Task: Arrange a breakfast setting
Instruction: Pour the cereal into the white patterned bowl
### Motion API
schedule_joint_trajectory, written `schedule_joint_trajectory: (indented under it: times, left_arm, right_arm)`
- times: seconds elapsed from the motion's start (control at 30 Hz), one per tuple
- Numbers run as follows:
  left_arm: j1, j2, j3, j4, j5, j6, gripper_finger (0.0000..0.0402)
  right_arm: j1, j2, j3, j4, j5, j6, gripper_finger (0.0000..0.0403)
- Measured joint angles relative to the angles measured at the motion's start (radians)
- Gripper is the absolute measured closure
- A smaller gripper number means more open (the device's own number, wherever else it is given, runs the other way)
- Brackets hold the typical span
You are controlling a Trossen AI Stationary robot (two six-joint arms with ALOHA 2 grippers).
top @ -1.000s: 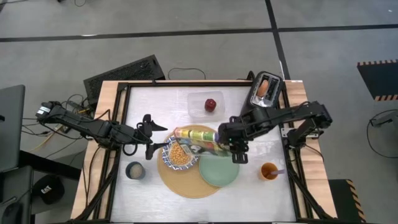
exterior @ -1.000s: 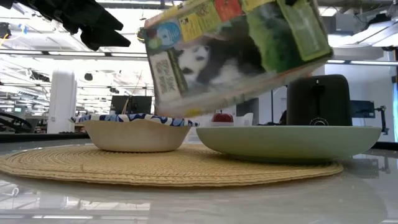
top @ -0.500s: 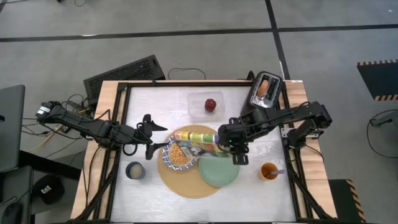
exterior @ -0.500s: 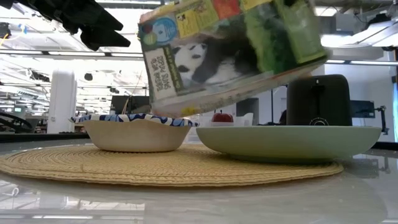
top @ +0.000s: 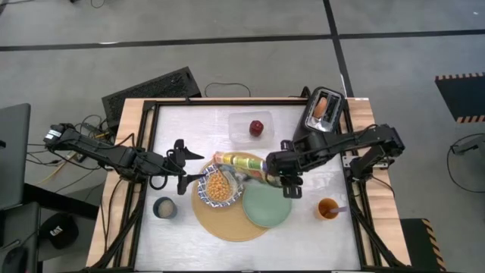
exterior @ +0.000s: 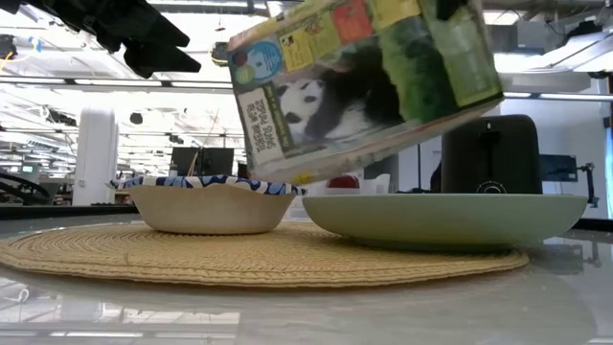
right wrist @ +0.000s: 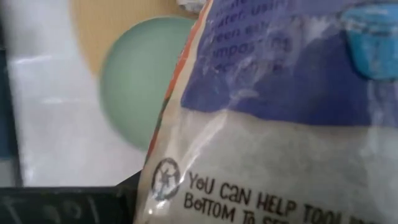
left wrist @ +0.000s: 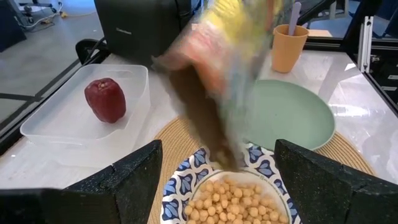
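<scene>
The colourful panda cereal box (top: 239, 164) hangs tilted over the blue-and-white bowl (top: 217, 187), which holds cereal, and my right gripper (top: 277, 171) is shut on it. The bowl and the pale green plate (top: 267, 206) rest on the round tan mat (top: 227, 224). My left gripper (top: 184, 165) is open just left of the bowl, touching nothing. The red apple (top: 258, 127) lies in a clear container. A toast slice (top: 322, 107) stands in the black toaster (top: 324, 119). A spoon handle (left wrist: 293, 14) sticks out of an orange cup. My right gripper holds the cereal box near its right-hand end (top: 264, 168), with the fingers coming from above and lying across the box. The box (exterior: 364, 86) is lifted clear and slants, its lower left end (exterior: 278, 163) above the bowl's rim. The gripper itself hides the exact place of contact.
A small cup (top: 164, 207) stands left of the mat and the orange cup (top: 327, 208) right of the plate. The clear container (top: 251, 126) sits at the table's far middle, the toaster at the far right. A black frame (top: 151, 114) rims the table.
The cereal box has rocked in my right gripper's hold. Its lower end over the bowl swung a little left, then back right, and the box now shows narrower from above. Both arms have otherwise stayed in place.
</scene>
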Motion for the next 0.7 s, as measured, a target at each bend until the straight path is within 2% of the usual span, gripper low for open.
schedule_joint_trajectory:
  times: [0.1,0.2,0.7]
  left_arm:
    - [0.0,0.0,0.0,0.0,0.0,0.002,0.0106]
    - [0.0,0.0,0.0,-0.001,0.001,0.001,0.0106]
    - [0.0,0.0,0.0,0.0,0.002,0.001,0.0106]
  right_arm:
    - [0.005,0.0,0.0,-0.004,0.025,0.002,0.0218]
    - [-0.005,0.0,0.001,-0.005,-0.012,0.021,0.0218]
    - [0.006,0.0,0.022,-0.009,0.015,-0.002,0.0219]
